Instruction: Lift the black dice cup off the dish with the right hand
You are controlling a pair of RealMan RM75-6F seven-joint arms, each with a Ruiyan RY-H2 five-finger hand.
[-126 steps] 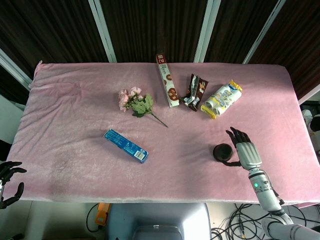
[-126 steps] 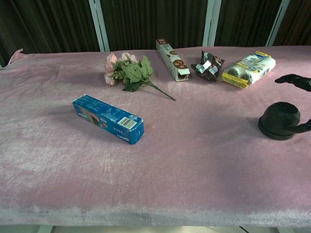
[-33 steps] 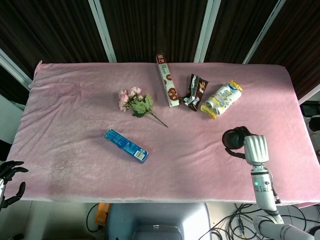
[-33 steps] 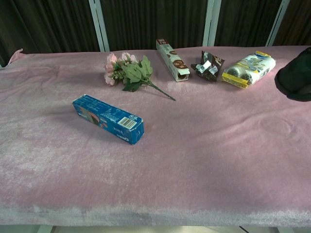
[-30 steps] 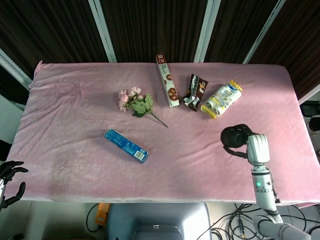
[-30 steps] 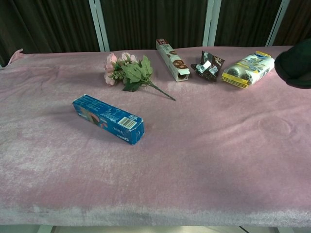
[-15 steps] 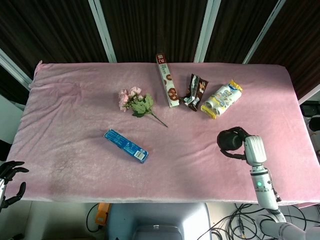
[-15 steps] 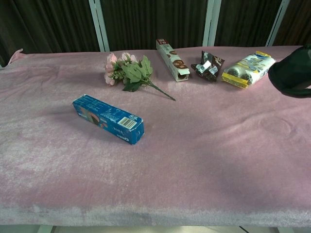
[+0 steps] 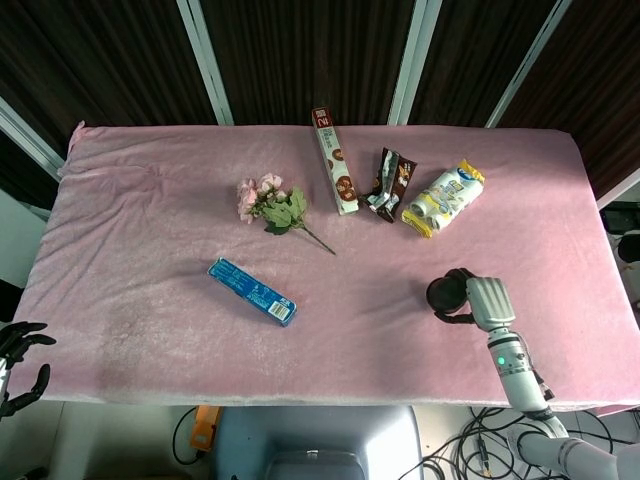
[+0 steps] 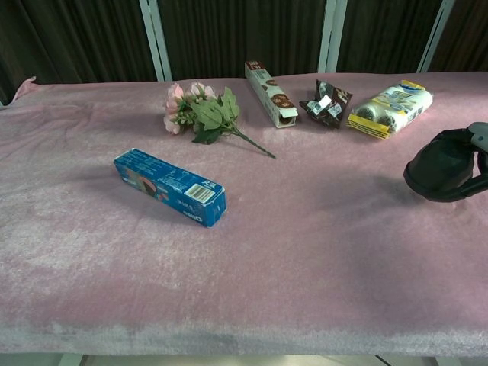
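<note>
One dice cup (black) within right hand fingers.

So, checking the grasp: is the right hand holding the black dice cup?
Yes, the right hand has its fingers wrapped around the black dice cup in the head view.

Staged test room, pink-clothed table, dark curtains

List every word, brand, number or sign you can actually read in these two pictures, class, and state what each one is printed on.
None can be read for certain.
blue box: white print and a barcode, too small.
long brown box: lettering blurred.
dark wrapper: blurred.
yellow-and-white pack: blue logo, unreadable.
black dice cup, held by the right hand: no marking seen.
</note>
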